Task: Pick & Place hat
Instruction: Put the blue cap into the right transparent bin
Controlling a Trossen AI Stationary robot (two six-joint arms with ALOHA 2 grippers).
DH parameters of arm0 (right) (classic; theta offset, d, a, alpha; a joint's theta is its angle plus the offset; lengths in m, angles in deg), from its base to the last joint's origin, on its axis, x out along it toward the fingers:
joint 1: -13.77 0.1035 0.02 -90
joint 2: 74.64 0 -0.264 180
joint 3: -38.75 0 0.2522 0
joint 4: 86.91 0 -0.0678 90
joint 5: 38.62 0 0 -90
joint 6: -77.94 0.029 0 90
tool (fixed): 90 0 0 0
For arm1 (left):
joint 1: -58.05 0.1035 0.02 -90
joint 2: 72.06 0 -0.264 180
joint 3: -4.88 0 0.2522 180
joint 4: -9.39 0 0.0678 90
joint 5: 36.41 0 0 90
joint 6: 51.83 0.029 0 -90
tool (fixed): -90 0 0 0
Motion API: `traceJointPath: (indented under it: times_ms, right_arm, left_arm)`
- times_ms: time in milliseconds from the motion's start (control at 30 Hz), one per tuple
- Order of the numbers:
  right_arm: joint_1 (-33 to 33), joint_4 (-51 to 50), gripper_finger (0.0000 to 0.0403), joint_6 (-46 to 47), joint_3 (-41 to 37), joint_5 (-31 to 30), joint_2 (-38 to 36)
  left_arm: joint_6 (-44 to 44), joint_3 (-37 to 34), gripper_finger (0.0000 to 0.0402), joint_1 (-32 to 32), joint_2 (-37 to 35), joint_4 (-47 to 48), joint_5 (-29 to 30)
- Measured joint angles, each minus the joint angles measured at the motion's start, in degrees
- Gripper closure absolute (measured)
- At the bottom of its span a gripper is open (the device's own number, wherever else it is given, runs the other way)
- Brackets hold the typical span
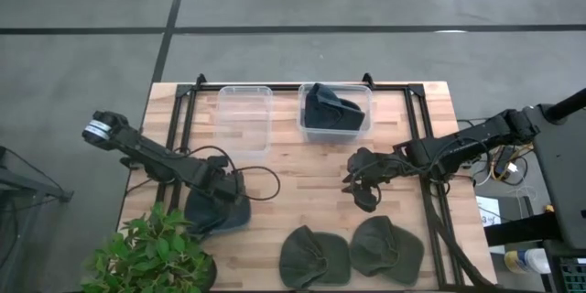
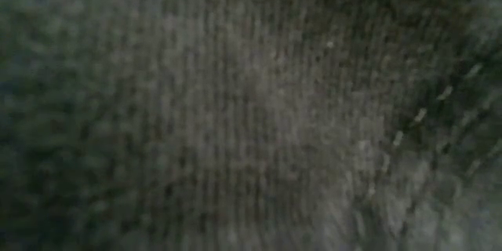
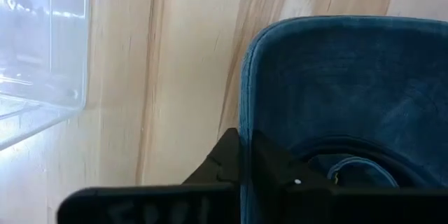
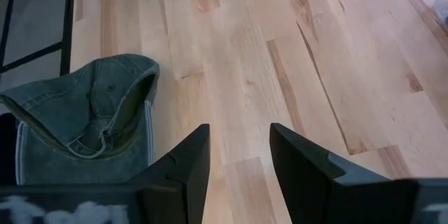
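A blue hat (image 1: 220, 212) lies near the table's near-left corner, and my left gripper (image 1: 222, 186) is shut on it at its far side. In the left wrist view the hat's blue brim (image 3: 336, 77) fills most of the picture's right half. My right gripper (image 1: 363, 186) stands open over bare wood mid-table, right of centre; its wrist view shows a green hat (image 4: 91, 119) beside the open fingers (image 4: 189, 161). Two green hats (image 1: 314, 256) (image 1: 386, 249) lie on the table by its near edge. A dark hat (image 1: 331, 105) sits in the right clear bin (image 1: 364, 121). My left gripper holds the blue hat by the curved edge of its brim (image 3: 245, 105), pinched between the two fingers (image 3: 227, 157), one on each face of the brim. The fingers point almost straight down. Whether the hat is lifted off the wood cannot be told.
An empty clear bin (image 1: 244, 117) stands left of the filled one at the far side. A potted plant (image 1: 151, 252) occupies the near-left corner beside the blue hat. Black frame rails (image 1: 174, 128) run along the table's sides. Cloth (image 2: 251, 110) covers the whole low view.
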Motion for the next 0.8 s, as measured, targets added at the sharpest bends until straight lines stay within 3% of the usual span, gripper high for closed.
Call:
traceJointPath:
  times_ms: [367,800]
  right_arm:
    - [0.0,3.93,0.0262,-4.23,-0.02,-0.31,0.0]
    - [-0.04,14.56,0.0262,-7.44,-0.02,-0.99,0.0]
  left_arm:
    - [4.9,7.16,0.0395,0.12,-2.29,2.0,4.77]
    - [9.73,16.19,0.0395,0.33,-3.15,1.22,4.67]
